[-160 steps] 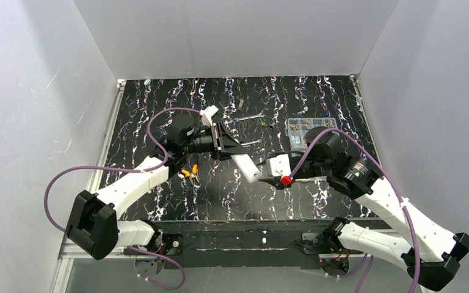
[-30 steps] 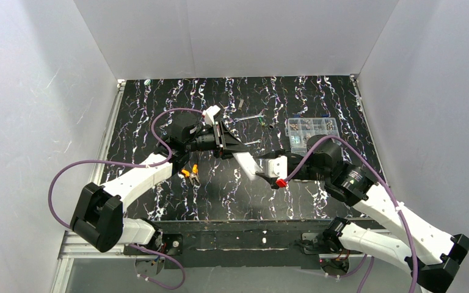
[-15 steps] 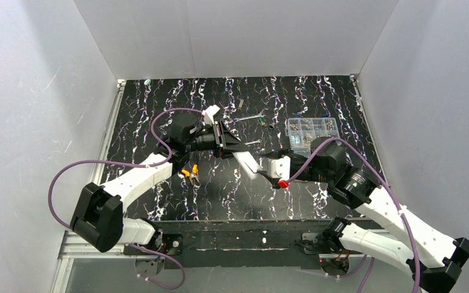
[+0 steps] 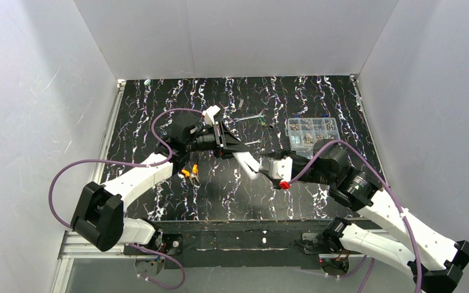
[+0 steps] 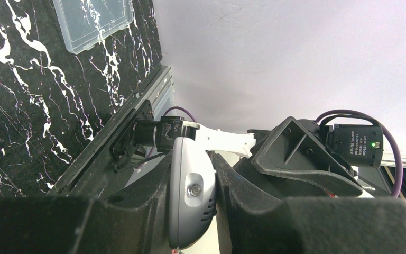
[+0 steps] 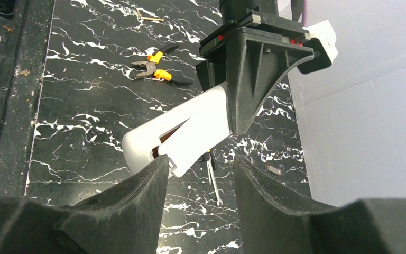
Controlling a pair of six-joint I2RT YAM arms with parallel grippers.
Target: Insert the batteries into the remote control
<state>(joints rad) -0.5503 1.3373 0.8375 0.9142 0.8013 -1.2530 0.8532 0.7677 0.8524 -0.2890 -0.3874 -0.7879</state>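
My left gripper [image 4: 229, 148] is shut on the remote control [image 4: 246, 163], a white oblong held above the table and slanting toward the right arm. In the left wrist view the remote control [image 5: 192, 196] sits edge-on, pinched between the black fingers [image 5: 137, 211]. The right wrist view shows the remote control [image 6: 182, 135] with a wedge-shaped gap in its face and brown inside. My right gripper [image 6: 198, 169] is open, its left fingertip by the remote's free end. A tiny green piece [image 4: 260, 121] lies far back; I cannot tell if it is one of the batteries.
Orange-handled pliers [image 4: 190, 174] lie on the black marbled table below the left gripper. A clear compartment box [image 4: 311, 128] stands at the back right. A small wrench [image 6: 214, 182] lies on the table beyond the grippers. White walls enclose three sides.
The right arm's elbow has drifted right and nearer while its open gripper stays at the remote's free end. The left arm and remote have barely moved over the last second.
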